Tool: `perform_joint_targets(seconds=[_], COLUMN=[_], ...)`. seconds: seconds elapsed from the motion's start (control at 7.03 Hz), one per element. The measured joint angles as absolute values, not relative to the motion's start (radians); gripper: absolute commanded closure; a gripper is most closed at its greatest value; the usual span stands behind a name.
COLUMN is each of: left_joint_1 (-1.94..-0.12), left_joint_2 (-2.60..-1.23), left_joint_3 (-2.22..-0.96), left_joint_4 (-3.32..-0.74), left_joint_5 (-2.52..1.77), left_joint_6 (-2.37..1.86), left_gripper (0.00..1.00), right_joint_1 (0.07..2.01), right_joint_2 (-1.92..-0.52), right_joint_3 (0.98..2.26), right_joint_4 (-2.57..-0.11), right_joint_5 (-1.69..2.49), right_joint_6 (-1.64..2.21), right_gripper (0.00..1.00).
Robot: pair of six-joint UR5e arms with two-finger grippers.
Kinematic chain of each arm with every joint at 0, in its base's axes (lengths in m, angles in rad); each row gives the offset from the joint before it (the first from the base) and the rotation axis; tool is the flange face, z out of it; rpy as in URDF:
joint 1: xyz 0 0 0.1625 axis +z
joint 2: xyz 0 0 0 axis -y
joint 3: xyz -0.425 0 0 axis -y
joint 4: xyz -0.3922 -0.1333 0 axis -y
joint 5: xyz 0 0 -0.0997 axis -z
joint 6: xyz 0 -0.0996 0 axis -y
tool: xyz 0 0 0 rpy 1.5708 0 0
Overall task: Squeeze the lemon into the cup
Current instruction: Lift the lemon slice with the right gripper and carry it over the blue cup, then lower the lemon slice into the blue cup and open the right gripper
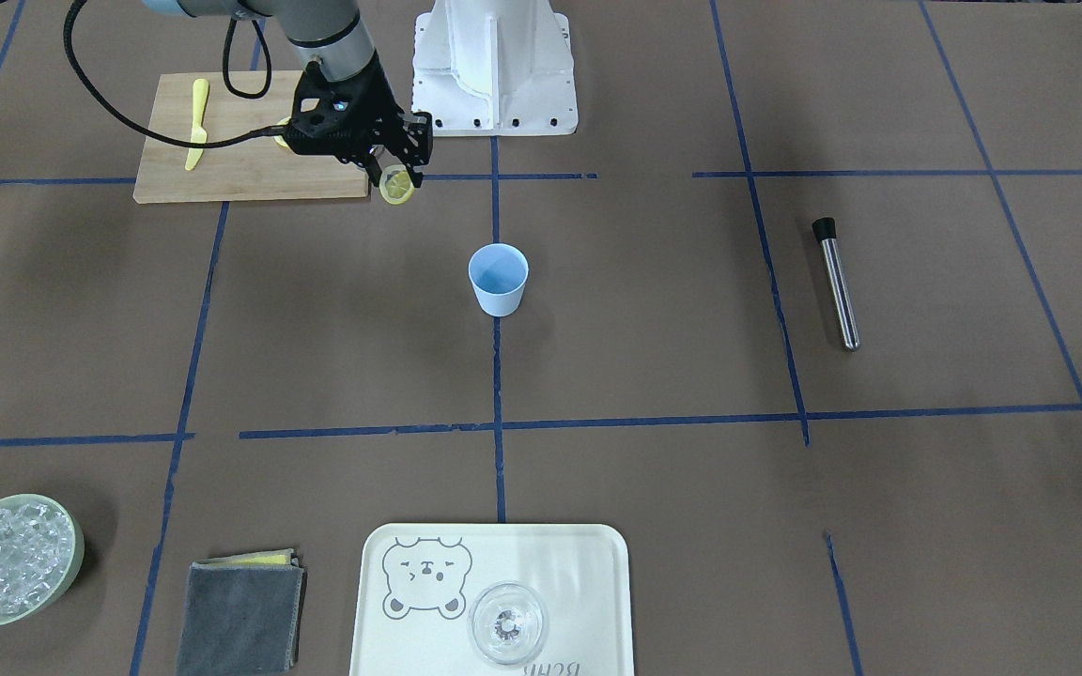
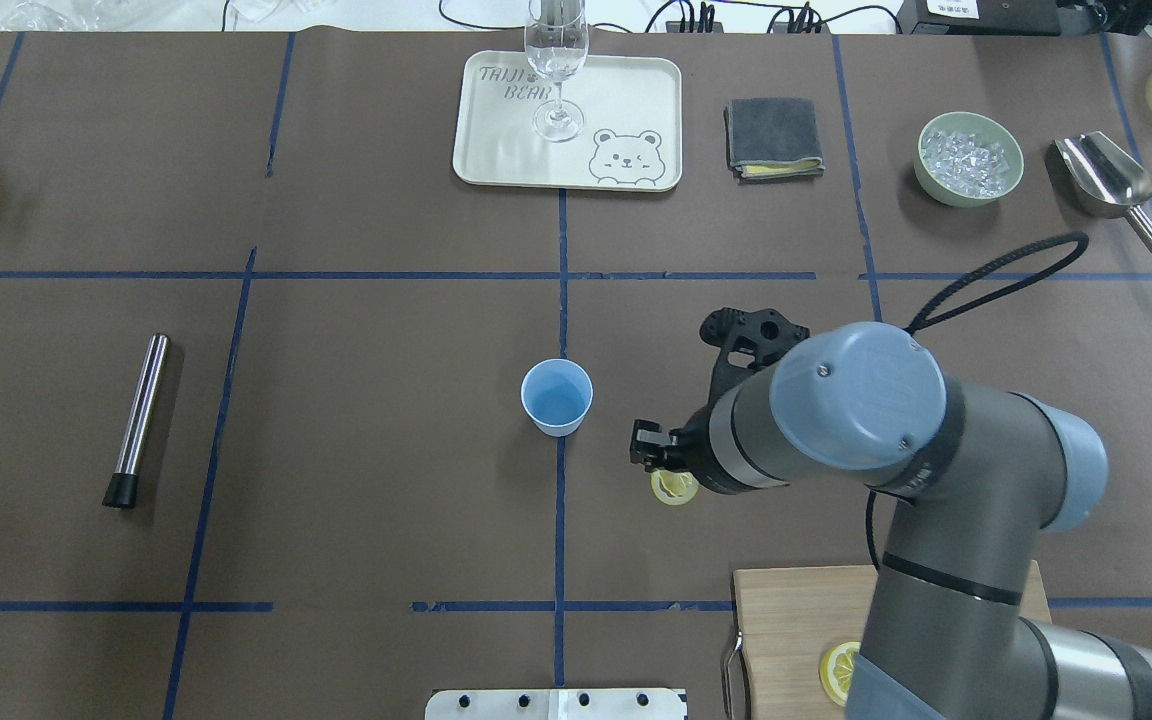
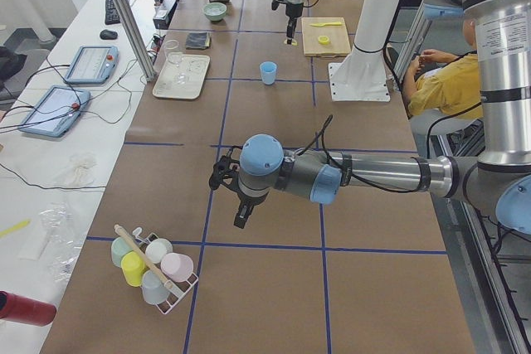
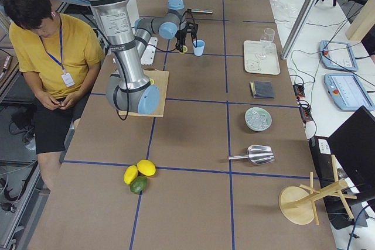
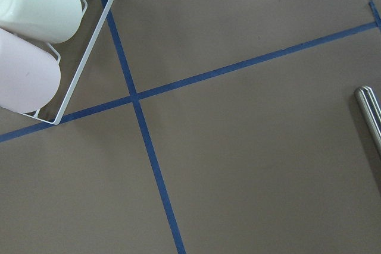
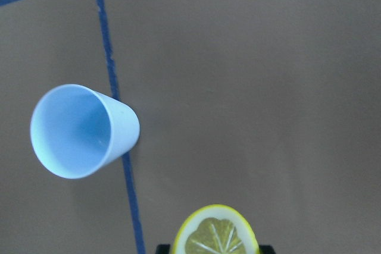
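My right gripper (image 1: 397,183) is shut on a thin yellow lemon slice (image 1: 396,186) and holds it above the table, beside the wooden cutting board's corner. The slice also shows in the overhead view (image 2: 674,487) and at the bottom of the right wrist view (image 6: 215,233), cut face visible. The light-blue cup (image 1: 498,279) stands upright and apart from the gripper at the table's middle (image 2: 557,397), to the upper left in the right wrist view (image 6: 83,130). A second slice (image 2: 839,670) lies on the board. My left gripper (image 3: 241,220) shows only in the exterior left view, open and empty above the table.
The cutting board (image 1: 250,174) carries a yellow plastic knife (image 1: 196,122). A metal tube (image 1: 837,282) lies on the robot's left side. A tray (image 1: 588,563) with a stemmed glass (image 1: 507,622), a grey cloth (image 1: 240,610) and a bowl of ice (image 1: 10,559) sit along the far edge.
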State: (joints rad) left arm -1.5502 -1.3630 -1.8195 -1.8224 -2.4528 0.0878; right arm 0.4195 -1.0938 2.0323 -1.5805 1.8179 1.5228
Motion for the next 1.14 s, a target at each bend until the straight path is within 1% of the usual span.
perform_joint_targets(seconds=[0.57, 0.71, 1.14], left_joint_1=[-1.551, -1.552, -1.554], left_joint_2=[-1.357, -1.355, -1.352], left_joint_3=[-1.824, -1.826, -1.831], left_joint_4=[-1.823, -1.824, -1.824], left_joint_5=[-2.453, -2.453, -2.454], left_joint_6=[0.089, 0.089, 0.089], left_gripper=[0.00, 0.00, 0.00], right_joint_1=[0.480, 0.482, 0.478], right_joint_2=[-0.829, -0.800, -0.788], right_joint_3=[1.778, 1.734, 1.684], right_joint_4=[-1.583, -1.579, -1.560], right_joint_5=[1.825, 1.824, 1.823], right_joint_6=[1.534, 1.536, 1.537], right_gripper=[0.40, 0.39, 0.38])
